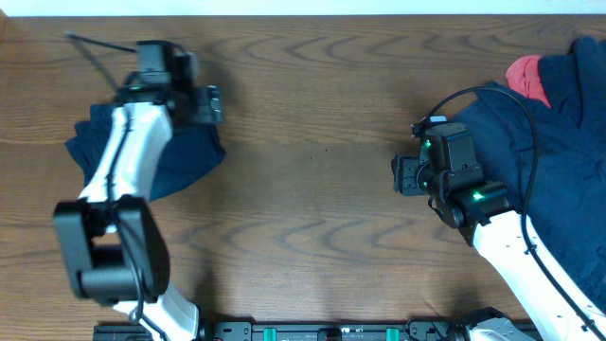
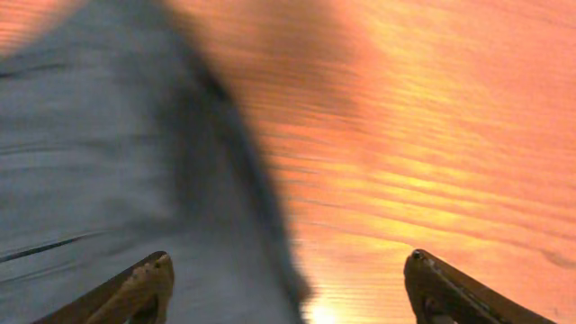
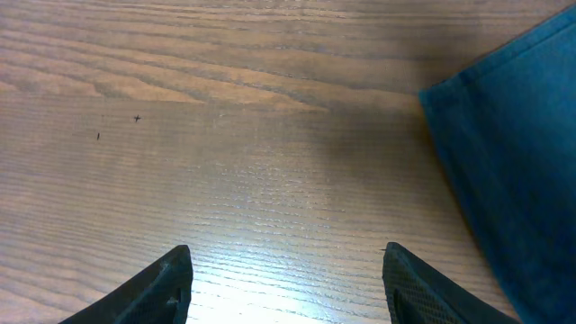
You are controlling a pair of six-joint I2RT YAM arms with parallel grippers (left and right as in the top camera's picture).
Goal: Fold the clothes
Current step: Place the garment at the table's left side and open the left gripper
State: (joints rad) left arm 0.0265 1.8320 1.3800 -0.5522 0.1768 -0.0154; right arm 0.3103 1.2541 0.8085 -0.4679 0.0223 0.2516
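1. While blur smears the left wrist view, we can tell that the left gripper (image 2: 288, 263) has its jaws wide apart with nothing between them. Its fingers (image 2: 144, 288) frame bare wood toward 3 o'clock and blue-grey cloth from 9 to 12 o'clock.
2. That cloth is the small navy piece (image 1: 185, 156), a compact bundle at 9 o'clock on the table (image 1: 312, 142). From overhead it lies at about 7 o'clock from the left gripper, partly under that arm. We see no jaw touching it.
3. We find the right gripper (image 3: 286, 254) spread and empty too, hovering over bare wood and aimed toward 9 o'clock in the overhead view.
4. A hemmed navy edge enters the right wrist view at 2 o'clock, near the jaws but apart from them.
5. That edge belongs to the navy pile (image 1: 559, 142) at 3 o'clock on the table. Its long axis runs from 12 to 6 along the right edge, and the pink-red piece (image 1: 528, 76) peeks out at 1 o'clock.
6. We judge that the coming move turns on one relation. The loose pile lies behind the right gripper, toward 3 o'clock, so the right arm is much the nearer. The left arm is well apart from it.
7. We can read no brand, label or writing anywhere.
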